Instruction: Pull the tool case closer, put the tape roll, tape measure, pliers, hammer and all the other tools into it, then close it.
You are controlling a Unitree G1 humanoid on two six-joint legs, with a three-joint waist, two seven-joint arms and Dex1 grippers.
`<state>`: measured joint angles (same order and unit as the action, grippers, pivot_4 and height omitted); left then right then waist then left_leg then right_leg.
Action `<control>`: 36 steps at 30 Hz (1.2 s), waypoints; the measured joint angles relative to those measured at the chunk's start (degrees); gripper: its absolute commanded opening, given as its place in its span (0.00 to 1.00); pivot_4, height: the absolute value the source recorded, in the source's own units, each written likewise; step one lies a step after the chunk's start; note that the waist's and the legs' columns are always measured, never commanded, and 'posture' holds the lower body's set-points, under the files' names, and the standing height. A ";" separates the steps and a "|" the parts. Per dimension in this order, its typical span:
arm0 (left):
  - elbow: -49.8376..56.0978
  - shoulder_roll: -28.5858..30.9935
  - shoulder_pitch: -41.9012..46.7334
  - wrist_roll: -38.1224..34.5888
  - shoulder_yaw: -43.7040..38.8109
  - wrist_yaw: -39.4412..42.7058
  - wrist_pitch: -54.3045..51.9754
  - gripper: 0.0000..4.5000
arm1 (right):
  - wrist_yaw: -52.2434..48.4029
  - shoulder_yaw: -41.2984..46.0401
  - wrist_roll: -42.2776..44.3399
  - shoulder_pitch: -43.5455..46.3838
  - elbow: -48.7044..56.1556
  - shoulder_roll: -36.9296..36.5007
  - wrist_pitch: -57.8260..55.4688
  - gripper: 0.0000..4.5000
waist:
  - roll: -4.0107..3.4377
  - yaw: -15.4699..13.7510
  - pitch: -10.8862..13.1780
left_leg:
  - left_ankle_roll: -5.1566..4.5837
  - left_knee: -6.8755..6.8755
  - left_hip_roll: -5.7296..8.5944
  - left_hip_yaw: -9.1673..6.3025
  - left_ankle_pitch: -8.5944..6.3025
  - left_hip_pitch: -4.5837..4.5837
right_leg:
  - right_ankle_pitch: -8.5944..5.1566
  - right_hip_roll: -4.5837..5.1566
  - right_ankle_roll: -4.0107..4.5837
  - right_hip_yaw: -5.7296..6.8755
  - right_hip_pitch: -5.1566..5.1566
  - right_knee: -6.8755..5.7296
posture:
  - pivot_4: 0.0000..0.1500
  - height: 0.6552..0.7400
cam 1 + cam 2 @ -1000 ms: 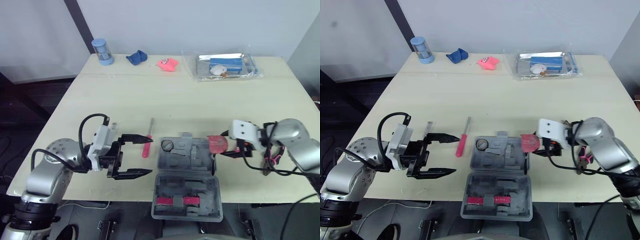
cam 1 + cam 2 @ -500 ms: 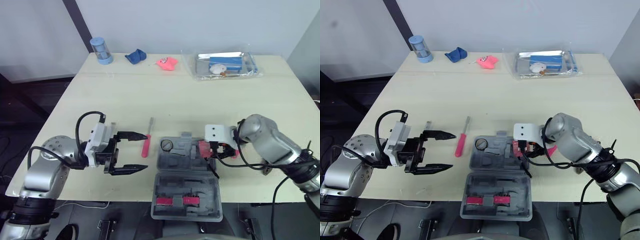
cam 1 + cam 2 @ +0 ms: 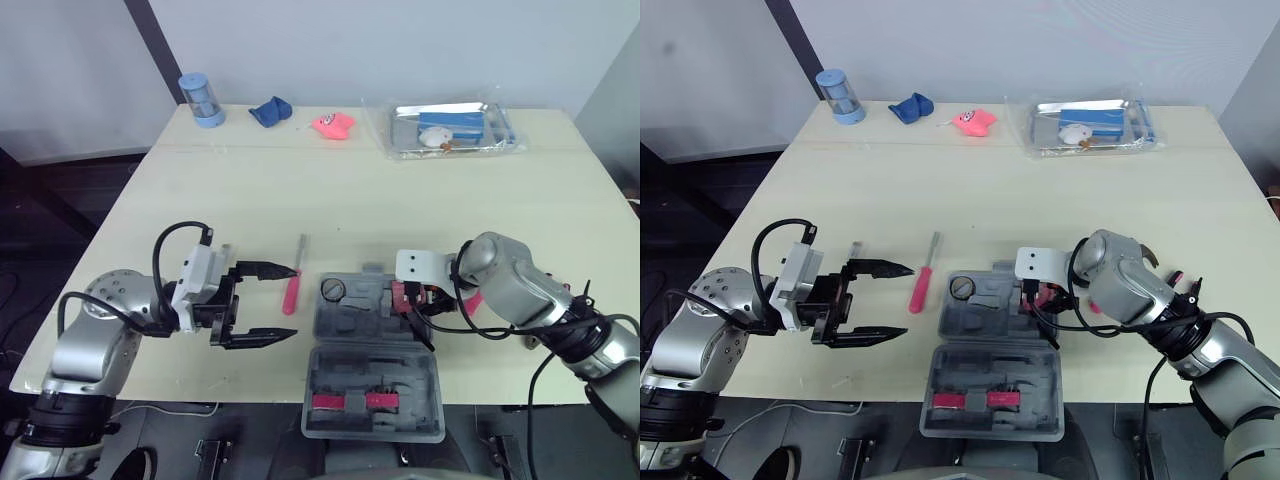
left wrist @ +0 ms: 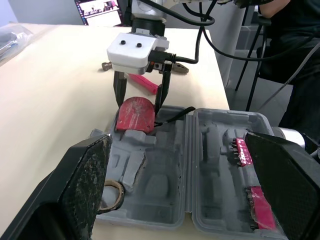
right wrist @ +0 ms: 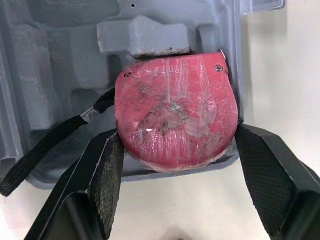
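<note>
Within the last second the right gripper [image 3: 1041, 299], still clasping the red tape measure [image 5: 175, 120], had carried it from beside the tool case [image 3: 345, 325] into its right-hand end, so letting go seemed next; the left gripper [image 3: 296, 302] hung open.

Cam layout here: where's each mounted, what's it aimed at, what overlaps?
Left eye view: head, forward and down over the table; both arms show, left gripper open, right gripper at the tool case.
Right eye view: same mount, same scene.
Left wrist view: looks between its own fingers across the case at the right gripper.
Right wrist view: looks down its own fingers, clamped on the tape measure, over the case.
Shared: both wrist views show tape measure and case.
</note>
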<state>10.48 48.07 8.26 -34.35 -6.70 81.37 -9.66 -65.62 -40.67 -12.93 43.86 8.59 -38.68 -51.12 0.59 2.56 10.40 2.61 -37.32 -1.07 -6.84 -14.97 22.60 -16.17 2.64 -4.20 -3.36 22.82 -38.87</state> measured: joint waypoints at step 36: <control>0.01 -2.46 0.68 0.41 0.64 -1.27 0.04 1.00 | 5.71 30.45 21.65 -24.95 -7.79 6.47 38.53 0.21 | 0.03 0.00 -0.02 | 0.00 -0.03 0.01 0.00 0.00 0.02 | 0.00 0.01 0.00 0.00 -0.01 -0.02 | 1.00 1.00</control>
<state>10.49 45.61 8.94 -33.94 -6.06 80.10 -9.62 -59.92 -10.22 8.72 18.91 0.80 -32.21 -12.59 0.62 2.56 10.39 2.61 -37.35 -1.06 -6.83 -14.97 22.62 -16.16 2.65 -4.20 -3.35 22.81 -38.89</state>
